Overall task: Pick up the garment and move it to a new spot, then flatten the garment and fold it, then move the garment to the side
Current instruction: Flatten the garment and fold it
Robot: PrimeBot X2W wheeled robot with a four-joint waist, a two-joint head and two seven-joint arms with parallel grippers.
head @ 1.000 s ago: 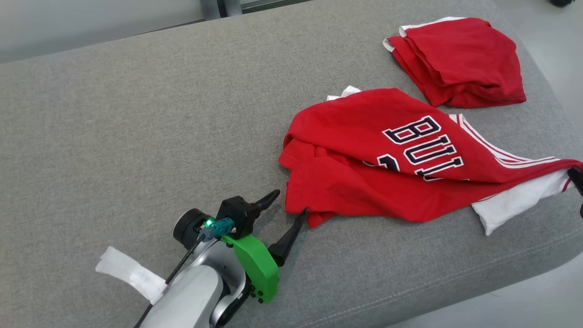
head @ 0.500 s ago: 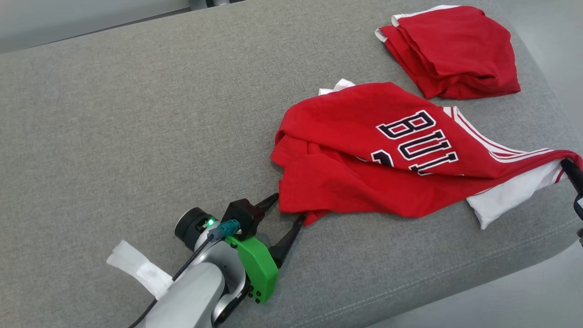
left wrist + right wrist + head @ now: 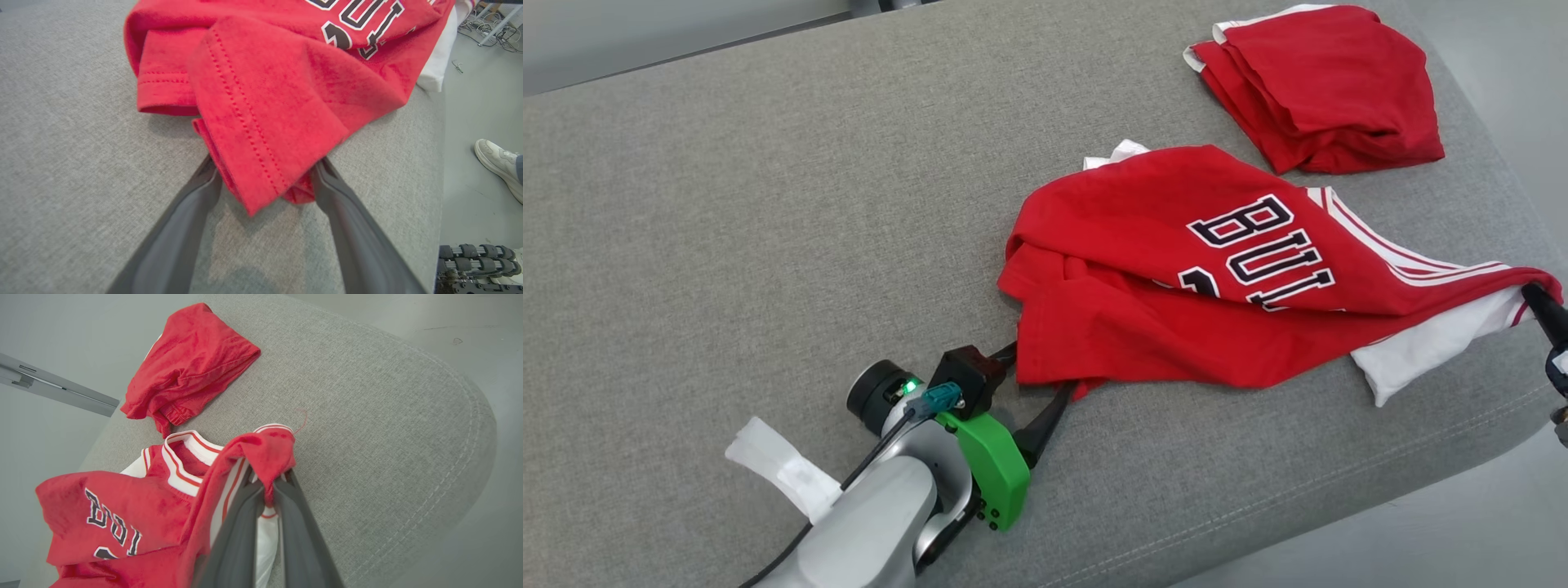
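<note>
The garment [image 3: 1176, 294] is a red jersey with white trim and dark lettering, lying crumpled on the grey cushion [image 3: 727, 212]. Its near hem corner [image 3: 261, 163] lies between the two fingers of my left gripper [image 3: 1033, 371], which stands open around it on the cushion [image 3: 73, 163]. At the head view's right edge, my right gripper [image 3: 1539, 306] is shut on the jersey's red shoulder fold [image 3: 269, 457], holding it slightly off the cushion. The right wrist view shows its fingers [image 3: 241, 522] pinching that fold, with the collar [image 3: 184, 465] beside it.
A second red garment [image 3: 1323, 86] lies folded at the cushion's far right corner, also in the right wrist view [image 3: 188, 367]. A white tape tag [image 3: 776, 461] hangs from my left arm. A person's white shoe [image 3: 496, 161] stands on the floor beyond the cushion's right edge.
The head camera has shifted slightly. My left gripper has moved forward, so the jersey's hem corner now lies between its open fingers. The right gripper keeps its hold.
</note>
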